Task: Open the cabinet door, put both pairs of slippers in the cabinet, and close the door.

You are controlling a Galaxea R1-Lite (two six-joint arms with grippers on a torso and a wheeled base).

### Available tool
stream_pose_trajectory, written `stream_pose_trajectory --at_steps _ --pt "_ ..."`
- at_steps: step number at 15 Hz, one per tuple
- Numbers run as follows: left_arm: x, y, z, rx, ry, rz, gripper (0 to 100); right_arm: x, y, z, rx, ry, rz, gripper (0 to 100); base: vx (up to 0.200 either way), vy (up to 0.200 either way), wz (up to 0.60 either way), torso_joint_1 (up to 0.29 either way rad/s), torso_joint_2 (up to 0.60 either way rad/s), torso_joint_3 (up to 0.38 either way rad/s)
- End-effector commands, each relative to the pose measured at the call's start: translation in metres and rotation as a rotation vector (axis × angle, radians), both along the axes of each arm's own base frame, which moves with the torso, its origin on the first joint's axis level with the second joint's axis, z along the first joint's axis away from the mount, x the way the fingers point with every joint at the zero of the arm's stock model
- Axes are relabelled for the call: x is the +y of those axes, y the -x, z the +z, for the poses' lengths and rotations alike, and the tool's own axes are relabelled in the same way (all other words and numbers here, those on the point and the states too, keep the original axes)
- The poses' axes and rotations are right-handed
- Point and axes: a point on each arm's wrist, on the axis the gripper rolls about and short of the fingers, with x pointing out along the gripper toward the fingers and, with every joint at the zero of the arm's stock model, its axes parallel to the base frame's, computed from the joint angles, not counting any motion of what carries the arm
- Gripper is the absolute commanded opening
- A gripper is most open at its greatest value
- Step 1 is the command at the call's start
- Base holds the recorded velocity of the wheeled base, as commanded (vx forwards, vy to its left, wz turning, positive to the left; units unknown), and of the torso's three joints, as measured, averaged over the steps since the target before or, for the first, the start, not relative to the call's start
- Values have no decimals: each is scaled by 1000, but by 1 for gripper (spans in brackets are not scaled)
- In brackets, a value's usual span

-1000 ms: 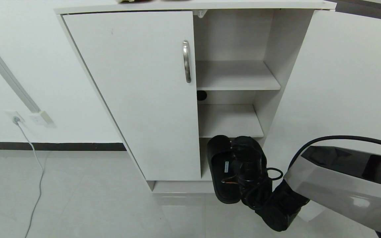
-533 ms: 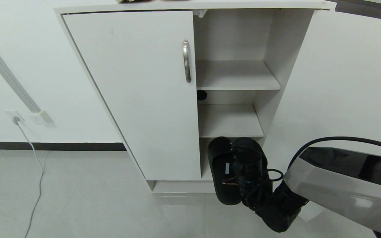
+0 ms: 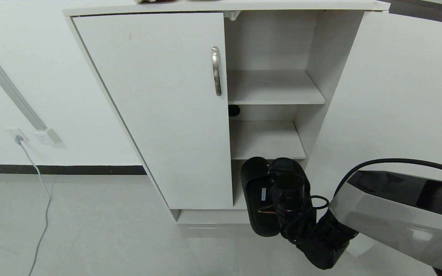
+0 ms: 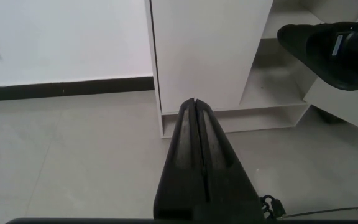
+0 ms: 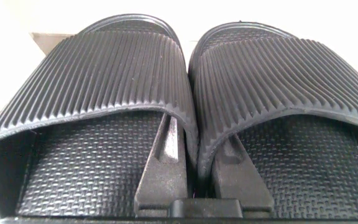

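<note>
Two black slippers [image 3: 272, 195] hang side by side as a pair in the right claw [image 5: 199, 171]. One of its fingers [image 5: 165, 168] lies under each ribbed strap, and the two are clamped on the slippers' touching inner edges. The pair is held clear of the floor [image 3: 109, 237] at the mouth of the white cabinet [image 3: 221, 5], low in its open right half, toes toward the shelves and heels sticking out. The right door [image 3: 393, 96] stands swung wide; the left door [image 3: 155, 107], with its metal handle [image 3: 216, 71], is closed. The left claw [image 4: 195, 106], fingers pressed together on nothing, hangs above the floor in front of the closed door.
</note>
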Motion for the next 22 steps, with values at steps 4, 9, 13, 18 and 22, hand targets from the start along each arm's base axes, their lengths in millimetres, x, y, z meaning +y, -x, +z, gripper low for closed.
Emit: stream_pose_trajectory --at_steps 4,9,13,18,22 --pt "0 0 0 1 -1 0 0 0 0 0 -2 -1 1 0 150 0 0 4 2 3" --pt "0 0 0 1 -1 0 0 0 0 1 -5 -5 2 0 200 0 0 3 1 0" --pt "0 0 0 2 10 6 0 -7 -16 -7 -2 3 -23 0 150 0 0 1 3 1" --pt "0 0 0 2 11 7 0 -9 -34 -2 -17 2 -24 0 0 0 0 0 0 0" --pt "0 0 0 2 13 7 0 -2 -63 11 -20 -6 -51 0 0 0 0 0 0 0"
